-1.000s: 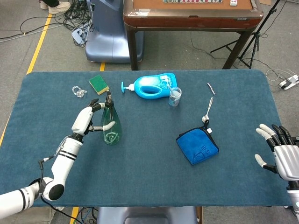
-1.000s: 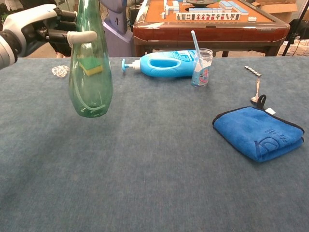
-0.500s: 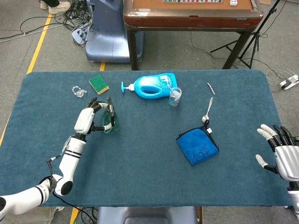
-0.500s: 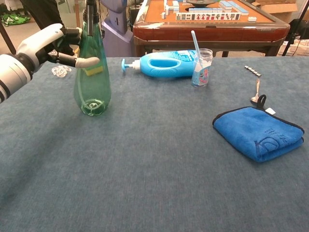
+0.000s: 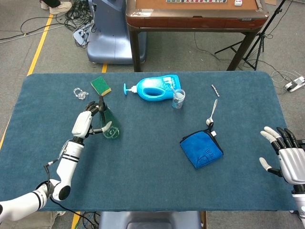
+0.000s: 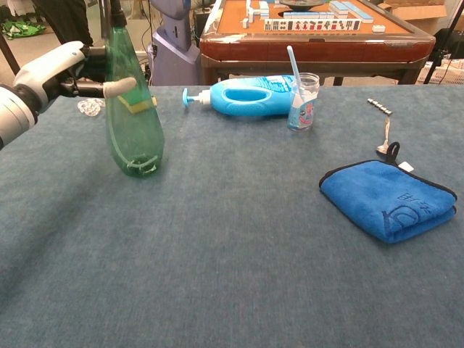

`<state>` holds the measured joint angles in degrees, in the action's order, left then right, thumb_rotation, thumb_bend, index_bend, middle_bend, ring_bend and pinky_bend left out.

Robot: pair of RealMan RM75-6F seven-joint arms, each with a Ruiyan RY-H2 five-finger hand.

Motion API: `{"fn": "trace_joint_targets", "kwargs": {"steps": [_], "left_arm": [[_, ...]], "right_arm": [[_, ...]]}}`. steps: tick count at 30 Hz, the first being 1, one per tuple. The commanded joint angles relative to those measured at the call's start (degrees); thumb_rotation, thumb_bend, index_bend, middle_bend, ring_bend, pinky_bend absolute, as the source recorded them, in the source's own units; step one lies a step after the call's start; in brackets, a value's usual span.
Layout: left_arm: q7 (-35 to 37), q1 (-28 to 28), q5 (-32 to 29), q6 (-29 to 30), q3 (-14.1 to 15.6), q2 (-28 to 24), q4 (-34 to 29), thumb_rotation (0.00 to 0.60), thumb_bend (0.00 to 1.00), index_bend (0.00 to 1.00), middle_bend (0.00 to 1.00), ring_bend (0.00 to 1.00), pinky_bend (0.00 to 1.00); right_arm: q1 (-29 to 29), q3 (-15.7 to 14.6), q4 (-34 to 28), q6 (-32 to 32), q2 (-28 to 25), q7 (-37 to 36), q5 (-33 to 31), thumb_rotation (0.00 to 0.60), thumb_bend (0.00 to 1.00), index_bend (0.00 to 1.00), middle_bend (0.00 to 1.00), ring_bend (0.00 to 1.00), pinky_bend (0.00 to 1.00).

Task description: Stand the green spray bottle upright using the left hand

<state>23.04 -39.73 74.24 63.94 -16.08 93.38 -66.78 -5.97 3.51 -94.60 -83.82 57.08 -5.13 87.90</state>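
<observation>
My left hand [image 6: 54, 72] fingers clamp the green spray bottle [image 6: 129, 109], leaning; next I straighten it and let go

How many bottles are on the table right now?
2. The translucent green spray bottle stands tilted in the left robot hand; the blue plastic pump bottle lies on its side at the far edge.

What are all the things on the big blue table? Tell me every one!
Green spray bottle: one, see-through green, left side, tilted, held.
Sponge: one, green and yellow, back left.
Clear small item: one, far left.
Blue pump bottle: one, lying down, back middle.
Small jar: one, clear, beside pump bottle.
Spoon: one, silver, right.
Screw-like item: one, back right.
Blue cloth: one, folded, right.
Left hand: white, grips spray bottle.
Right hand: white, open, right edge.
</observation>
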Motion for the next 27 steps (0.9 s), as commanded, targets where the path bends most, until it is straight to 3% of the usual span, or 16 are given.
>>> {"fn": "trace_joint_targets", "kwargs": {"steps": [1, 12, 19, 27], "left_arm": [[-0.22, 0.28, -0.02, -0.25, 0.12, -0.59, -0.82, 0.321, 0.37, 0.25, 0.24, 0.11, 0.05], [-0.61, 1.03, -0.32, -0.56, 0.05, -2.39, -3.8, 0.24, 0.37, 0.18, 0.17, 0.05, 0.04], [-0.9, 2.0, 0.51, -0.31, 0.81, -4.54, -7.07, 0.184, 0.37, 0.0, 0.06, 0.0, 0.01], [-1.37, 3.34, 0.26, -1.0, 1.6, -8.0, -11.75, 0.14, 0.37, 0.0, 0.03, 0.0, 0.0]], "right_arm": [[-0.01, 0.02, -0.07, -0.03, -0.03, 0.05, 0.02, 0.6, 0.28, 0.19, 0.15, 0.01, 0.0], [0.1, 0.01, -0.28, -0.34, -0.24, 0.13, 0.22, 0.6, 0.28, 0.19, 0.15, 0.01, 0.0], [0.15, 0.04, -0.24, -0.51, -0.28, 0.05, 0.29, 0.6, 0.28, 0.19, 0.15, 0.01, 0.0], [0.18, 0.01, -0.03, -0.56, -0.15, -0.16, 0.35, 0.6, 0.28, 0.19, 0.15, 0.01, 0.0]]}}
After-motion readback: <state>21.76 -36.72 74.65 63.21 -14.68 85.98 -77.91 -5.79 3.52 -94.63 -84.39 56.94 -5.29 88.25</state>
